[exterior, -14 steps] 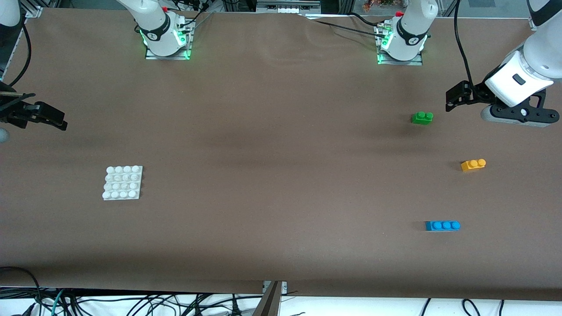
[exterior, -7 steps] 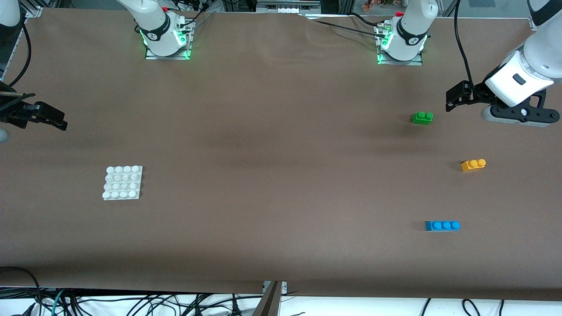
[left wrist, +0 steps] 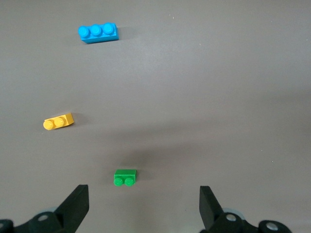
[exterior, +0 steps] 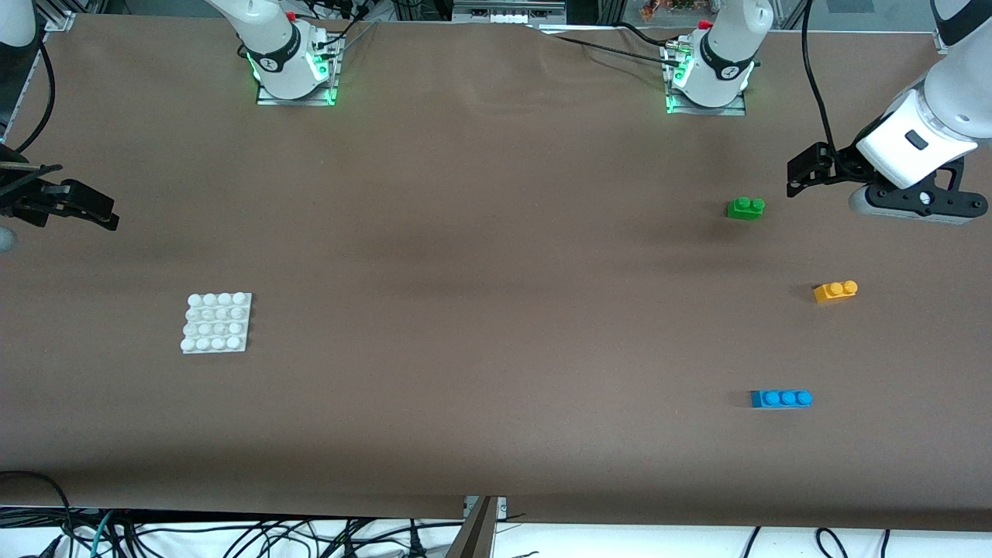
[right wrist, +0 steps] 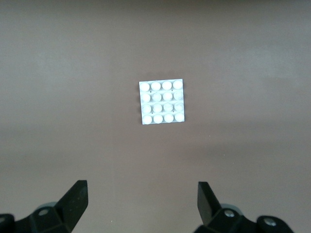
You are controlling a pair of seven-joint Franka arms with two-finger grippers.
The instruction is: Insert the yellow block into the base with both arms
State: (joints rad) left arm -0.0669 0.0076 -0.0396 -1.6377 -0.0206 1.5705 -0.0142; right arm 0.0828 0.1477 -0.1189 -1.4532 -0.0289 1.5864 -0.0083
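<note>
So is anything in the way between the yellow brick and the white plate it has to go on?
Nothing visible is. The yellow brick sits at the left arm's end of the table and the white plate at the right arm's end, with only bare brown table between them. The green brick and blue brick lie off that line.

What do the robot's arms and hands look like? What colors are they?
Both arms are smooth white tubes with dark grey rings at the joints. Black cables run along them, and green lights glow at their bases. The left hand and the right hand are both black, each with two flat fingers like a pincer.
</note>
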